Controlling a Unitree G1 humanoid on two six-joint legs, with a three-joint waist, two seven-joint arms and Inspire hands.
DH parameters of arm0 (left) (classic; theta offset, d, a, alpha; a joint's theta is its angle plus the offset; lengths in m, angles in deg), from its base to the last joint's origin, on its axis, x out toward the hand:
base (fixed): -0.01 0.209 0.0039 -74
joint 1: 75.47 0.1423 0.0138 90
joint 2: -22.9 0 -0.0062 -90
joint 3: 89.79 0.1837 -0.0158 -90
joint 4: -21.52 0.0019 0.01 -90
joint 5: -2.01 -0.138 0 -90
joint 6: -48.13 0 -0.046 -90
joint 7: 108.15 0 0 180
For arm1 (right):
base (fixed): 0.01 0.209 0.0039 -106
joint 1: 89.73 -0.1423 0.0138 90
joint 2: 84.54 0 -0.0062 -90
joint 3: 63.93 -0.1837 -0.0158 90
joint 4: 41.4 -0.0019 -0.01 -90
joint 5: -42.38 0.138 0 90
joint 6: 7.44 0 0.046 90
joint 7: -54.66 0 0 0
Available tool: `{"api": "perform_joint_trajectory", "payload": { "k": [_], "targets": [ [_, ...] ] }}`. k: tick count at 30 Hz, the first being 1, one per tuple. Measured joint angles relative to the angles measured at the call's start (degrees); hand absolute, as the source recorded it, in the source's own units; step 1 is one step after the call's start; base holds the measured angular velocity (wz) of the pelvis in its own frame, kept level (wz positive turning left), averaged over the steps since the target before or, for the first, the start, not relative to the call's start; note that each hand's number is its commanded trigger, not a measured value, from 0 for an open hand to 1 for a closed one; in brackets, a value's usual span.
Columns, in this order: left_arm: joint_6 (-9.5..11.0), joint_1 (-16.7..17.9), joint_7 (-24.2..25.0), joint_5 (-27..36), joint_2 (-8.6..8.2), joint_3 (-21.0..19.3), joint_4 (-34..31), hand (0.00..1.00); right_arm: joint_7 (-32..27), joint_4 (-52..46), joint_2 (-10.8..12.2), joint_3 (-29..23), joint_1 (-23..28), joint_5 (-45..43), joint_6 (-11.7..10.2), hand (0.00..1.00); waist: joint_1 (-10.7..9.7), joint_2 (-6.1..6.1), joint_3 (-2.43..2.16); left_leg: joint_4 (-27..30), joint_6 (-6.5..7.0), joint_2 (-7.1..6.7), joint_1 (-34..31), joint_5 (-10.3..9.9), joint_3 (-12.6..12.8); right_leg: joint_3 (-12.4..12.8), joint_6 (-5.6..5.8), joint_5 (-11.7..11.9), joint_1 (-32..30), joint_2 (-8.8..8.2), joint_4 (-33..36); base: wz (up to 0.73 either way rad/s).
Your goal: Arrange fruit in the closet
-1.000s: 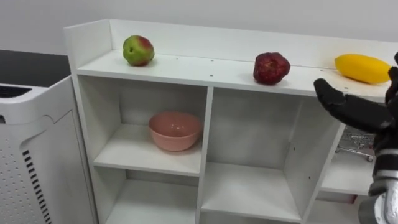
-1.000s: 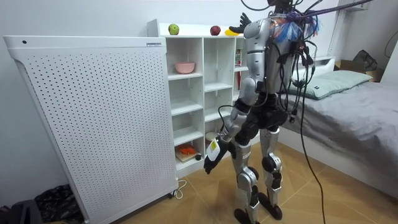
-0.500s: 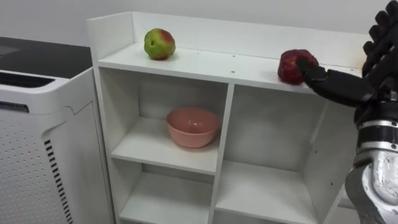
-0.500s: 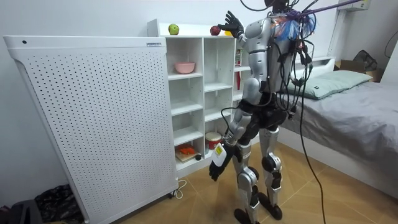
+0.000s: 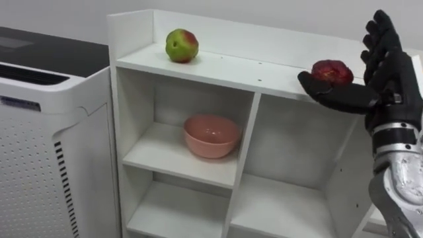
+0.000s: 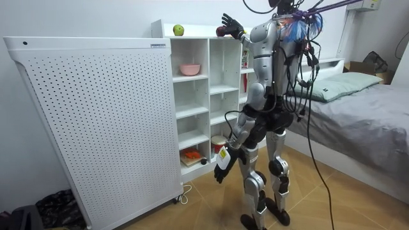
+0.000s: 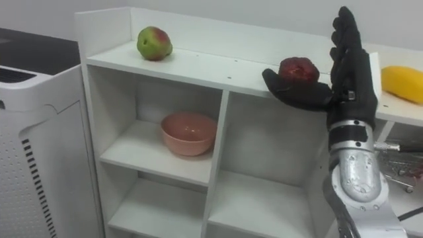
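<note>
- I see the white closet [image 5: 246, 106] straight ahead, an open shelf unit with a walled top shelf and square compartments below
- The fruit is all on the top shelf: a green and red apple [image 5: 182, 45] sits near its left end, a dark red fruit [image 5: 332, 71] towards the middle, and a yellow fruit [image 7: 405, 82] at the far right
- The apple is well apart from the dark red fruit, and the yellow fruit lies just beyond the raised hand
- The right robot hand [image 7: 350, 82] is up at the front edge of the top shelf, spread wide: its fingers stand straight up just right of the dark red fruit and its thumb stretches left across the front of it
- From here I cannot tell whether the thumb touches the dark red fruit or only passes in front of it; nothing is curled round it
- A pink bowl [image 5: 211, 135] stands upright in the upper left compartment, directly under the stretch of shelf between the apple and the dark red fruit
- The compartments beside and below the bowl look bare in the eye views
- A tall white perforated panel [image 6: 96, 121] stands against the closet's left side
- In the room view the robot stands upright on the wooden floor facing the closet, right arm lifted to the top shelf, with a bed [image 6: 364, 108] behind it on the room view's right
- The left robot hand [image 6: 220, 170] hangs low beside the thigh, well away from the shelves; I cannot tell its state at that range
</note>
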Motion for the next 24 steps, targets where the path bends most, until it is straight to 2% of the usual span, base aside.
{"api": "perform_joint_trajectory", "payload": {
  "k": [3, 9, 13, 24],
  "targets": [
    [0.0, 0.0, 0.4, 0.0, 0.47, 0.0, -0.1, 0.0, 1.0, 2.7, -0.9, 0.0, -1.3, 0.6, 0.5, 0.0, 0.0, -0.13, 0.06, 0.2, 0.0, -0.02, -0.2, 0.0, 0.0, -0.1, 0.0, 0.0, 0.0, -0.05, 0.0, 0.0],
    [0.0, 0.0, 1.1, -0.4, 0.89, -0.6, -0.3, 0.0, 1.8, 5.3, -4.3, 0.0, -3.7, 1.3, 0.5, 0.0, 0.3, -0.23, 0.09, 0.4, -0.02, -0.13, -1.3, 0.0, -0.1, -0.1, -0.01, 0.0, -0.7, 0.19, 0.0, 0.0],
    [0.0, 0.0, 1.4, -0.4, 1.08, -0.6, -1.5, 0.0, 2.9, 5.8, -5.2, 0.0, -3.7, 1.5, 0.5, 0.0, 0.3, -0.38, 0.12, 0.5, -0.02, -0.13, -1.8, 0.0, -0.1, -0.1, -0.01, 0.0, -1.2, 0.2, 0.0, 0.0],
    [0.0, 0.2, 1.4, -0.9, 1.35, -0.6, -3.0, 0.0, 4.4, 7.7, -5.4, 0.0, -3.7, 1.6, 0.5, 0.0, 0.3, -0.79, 0.4, 0.4, -0.02, -0.12, -1.1, 0.0, 0.3, 0.1, -0.02, 0.0, -0.8, 0.19, 0.0, -0.01]
  ]
}}
